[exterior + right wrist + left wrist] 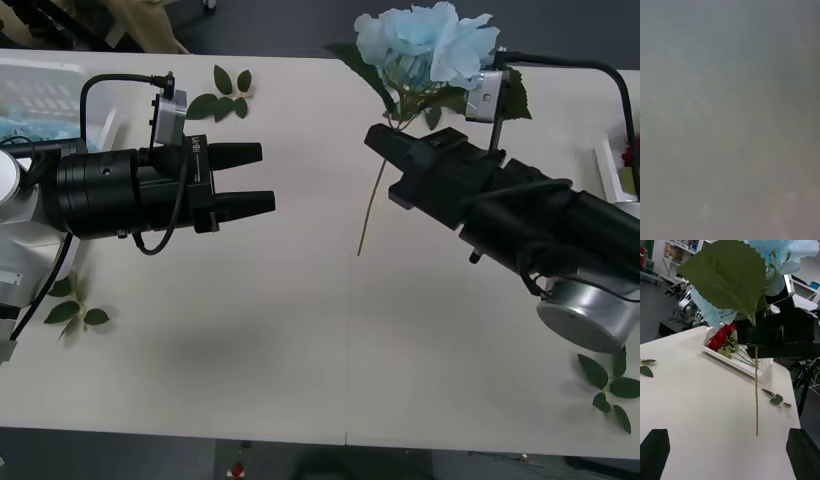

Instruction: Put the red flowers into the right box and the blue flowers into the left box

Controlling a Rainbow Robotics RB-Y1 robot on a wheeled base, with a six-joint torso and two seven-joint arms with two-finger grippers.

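While the right claw [378, 137] grips a blue flower [430, 42] by its stem, raised above the white surface [300, 340], the stem hangs down free beneath the fingers. Facing it from the left, the left claw [252, 177] hovers with its black fingers spread and holding nothing. Red flowers [721, 335] lie in the right box [738, 365] at the surface's right edge. At the far left edge sits the left box [45, 75].

several blue flowers [430, 42], two boxes [752, 369], two grippers [262, 178]
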